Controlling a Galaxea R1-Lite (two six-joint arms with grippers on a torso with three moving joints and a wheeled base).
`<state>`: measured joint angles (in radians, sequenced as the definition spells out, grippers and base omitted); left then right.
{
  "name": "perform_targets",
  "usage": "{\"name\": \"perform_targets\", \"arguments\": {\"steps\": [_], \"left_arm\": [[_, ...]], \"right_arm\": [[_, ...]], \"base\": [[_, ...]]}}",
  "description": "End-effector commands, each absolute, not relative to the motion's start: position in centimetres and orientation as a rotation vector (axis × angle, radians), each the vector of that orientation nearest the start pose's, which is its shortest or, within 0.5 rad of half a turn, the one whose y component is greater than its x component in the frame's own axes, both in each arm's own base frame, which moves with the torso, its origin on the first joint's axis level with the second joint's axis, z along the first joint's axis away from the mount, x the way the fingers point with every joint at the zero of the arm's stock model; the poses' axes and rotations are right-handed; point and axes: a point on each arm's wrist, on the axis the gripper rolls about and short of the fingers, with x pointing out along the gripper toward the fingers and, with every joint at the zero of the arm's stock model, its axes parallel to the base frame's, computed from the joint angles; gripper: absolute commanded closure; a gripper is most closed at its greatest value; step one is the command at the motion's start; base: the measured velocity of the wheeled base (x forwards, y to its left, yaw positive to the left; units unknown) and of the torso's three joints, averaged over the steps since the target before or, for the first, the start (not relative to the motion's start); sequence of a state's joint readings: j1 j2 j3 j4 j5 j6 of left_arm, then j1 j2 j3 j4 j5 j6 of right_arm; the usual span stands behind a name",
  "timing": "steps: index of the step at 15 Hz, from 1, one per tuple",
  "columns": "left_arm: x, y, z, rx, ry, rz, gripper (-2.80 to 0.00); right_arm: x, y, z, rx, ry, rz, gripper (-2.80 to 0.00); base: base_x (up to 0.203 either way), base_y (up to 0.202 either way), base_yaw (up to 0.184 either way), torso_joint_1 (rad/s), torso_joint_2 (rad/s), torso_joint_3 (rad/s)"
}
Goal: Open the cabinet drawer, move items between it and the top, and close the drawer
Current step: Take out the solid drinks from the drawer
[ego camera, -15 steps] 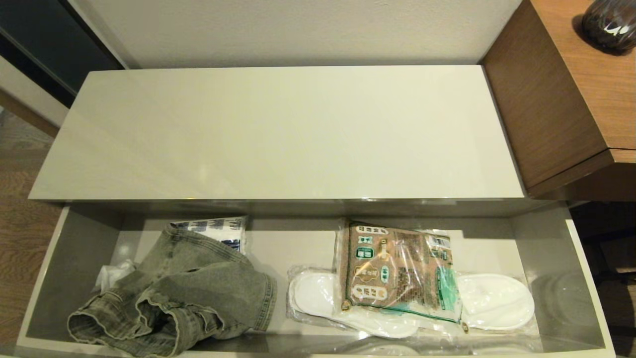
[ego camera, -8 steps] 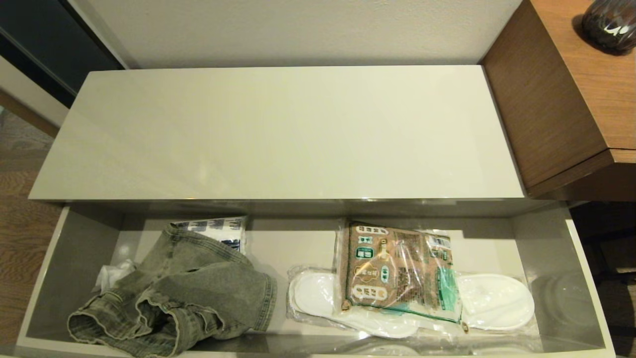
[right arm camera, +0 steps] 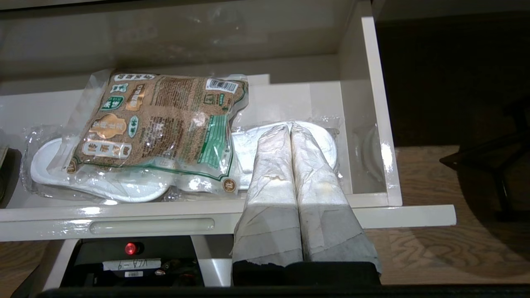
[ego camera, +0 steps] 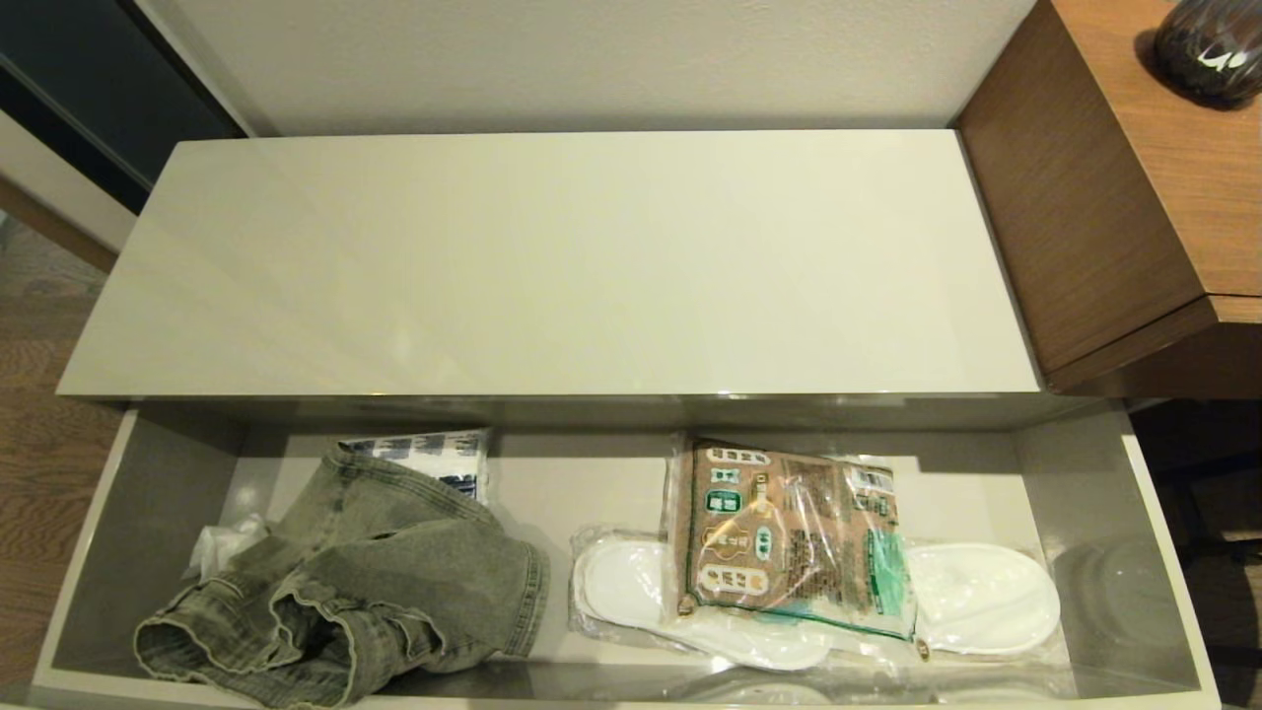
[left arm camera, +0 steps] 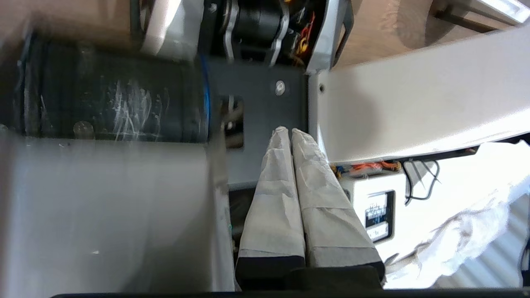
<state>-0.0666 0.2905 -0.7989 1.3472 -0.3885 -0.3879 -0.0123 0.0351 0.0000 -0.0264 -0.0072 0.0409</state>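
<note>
1. Here we list the cabinet drawer (ego camera: pixel 148 513), pulled out below the bare top (ego camera: pixel 552 266).
2. We find the denim garment (ego camera: pixel 365 582) at its left end.
3. We find the bag of brown granules (ego camera: pixel 779 537) lying over wrapped white slippers (ego camera: pixel 976 597).
4. Left end effector (left arm camera: pixel 290 132): clenched, empty, beside robot housing.
5. Right end effector (right arm camera: pixel 290 127): clenched, empty, before the drawer's right end.

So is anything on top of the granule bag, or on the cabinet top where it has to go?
Nothing visible. The bag lies uppermost, on the wrapped slippers in the open drawer; the top is bare. Neither gripper is near it in the head view.
</note>
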Motion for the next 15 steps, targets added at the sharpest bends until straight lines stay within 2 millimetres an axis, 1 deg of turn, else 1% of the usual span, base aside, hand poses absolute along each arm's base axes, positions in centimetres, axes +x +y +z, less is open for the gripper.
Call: {"name": "perform_targets", "arguments": {"steps": [1,2,3,4,6,7,8,10,11,13,15], "left_arm": [[-12.0,-0.9,16.1,-0.471,0.858,-0.242,0.0],[-12.9,-1.0,14.8,-0.416,0.853,-0.251,0.0],[-13.2,-1.0,14.0,-0.372,0.85,-0.248,0.0],[-13.3,-0.8,13.5,-0.326,0.776,-0.233,0.0],[-13.0,-0.7,12.6,-0.216,0.543,-0.223,0.0],[-12.2,-0.6,12.7,-0.152,0.43,-0.199,0.0],[-11.4,-0.5,13.3,-0.117,0.351,-0.184,0.0],[-9.7,-0.5,14.3,-0.088,0.177,-0.183,0.0],[-8.5,-0.5,14.1,-0.081,0.12,-0.183,0.0],[-5.9,-0.5,12.9,-0.069,0.015,-0.185,0.0],[-3.3,-0.4,10.2,-0.053,-0.057,-0.189,0.0]], "right_arm": [[-2.0,0.0,7.9,0.041,0.01,-0.02,0.0],[-2.0,0.0,7.9,0.041,0.012,-0.02,0.0],[-2.0,0.0,7.9,0.041,0.01,-0.02,0.0],[-2.0,0.0,7.9,0.041,0.01,-0.02,0.0],[-2.0,0.0,7.9,0.041,0.01,-0.02,0.0],[-2.0,0.0,7.9,0.041,0.01,-0.02,0.0],[-2.0,0.0,7.9,0.041,0.01,-0.02,0.0],[-2.0,0.0,7.9,0.041,0.011,-0.02,0.0],[-2.0,0.0,7.9,0.041,0.011,-0.02,0.0],[-2.0,0.0,7.9,0.041,0.011,-0.02,0.0],[-2.0,0.0,7.9,0.041,0.01,-0.02,0.0]], "base": [[0.0,0.0,0.0,0.0,0.0,0.0],[0.0,0.0,0.0,0.0,0.0,0.0],[0.0,0.0,0.0,0.0,0.0,0.0],[0.0,0.0,0.0,0.0,0.0,0.0],[0.0,0.0,0.0,0.0,0.0,0.0],[0.0,0.0,0.0,0.0,0.0,0.0],[0.0,0.0,0.0,0.0,0.0,0.0],[0.0,0.0,0.0,0.0,0.0,0.0],[0.0,0.0,0.0,0.0,0.0,0.0],[0.0,0.0,0.0,0.0,0.0,0.0],[0.0,0.0,0.0,0.0,0.0,0.0]]}}
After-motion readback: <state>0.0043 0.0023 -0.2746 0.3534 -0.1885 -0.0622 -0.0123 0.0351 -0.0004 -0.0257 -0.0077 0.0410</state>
